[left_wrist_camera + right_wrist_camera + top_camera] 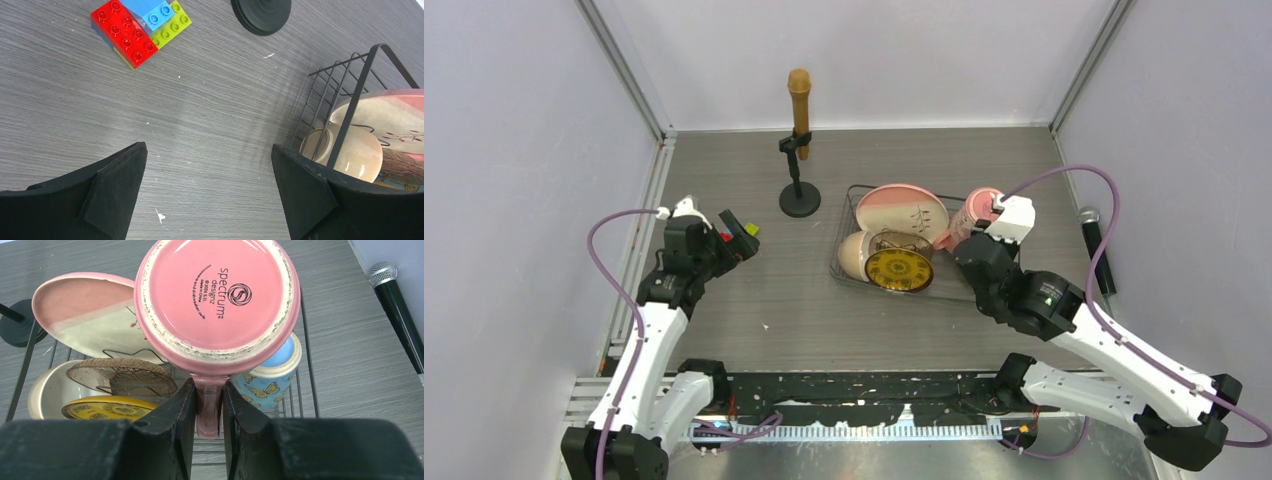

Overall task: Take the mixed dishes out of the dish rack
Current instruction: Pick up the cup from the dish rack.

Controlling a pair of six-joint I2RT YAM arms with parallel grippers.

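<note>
The black wire dish rack (pixel 852 262) holds a large pink-and-cream plate (pixel 902 209), a cream bowl (pixel 856 254), a brownish bowl (pixel 120 376) and a small yellow patterned plate (pixel 899 269). My right gripper (pixel 208 402) is shut on the handle of a pink mug (pixel 217 297), which is held bottom-up above the rack's right end (pixel 974 213). A blue butterfly mug (pixel 272 375) stands in the rack below it. My left gripper (pixel 210 190) is open and empty above bare table left of the rack (pixel 350 100).
Toy blocks (pixel 137 27) lie on the table by the left gripper. A black round-based stand (pixel 799 198) with a brown microphone is left of the rack. A black microphone (pixel 1099 245) lies at the right wall.
</note>
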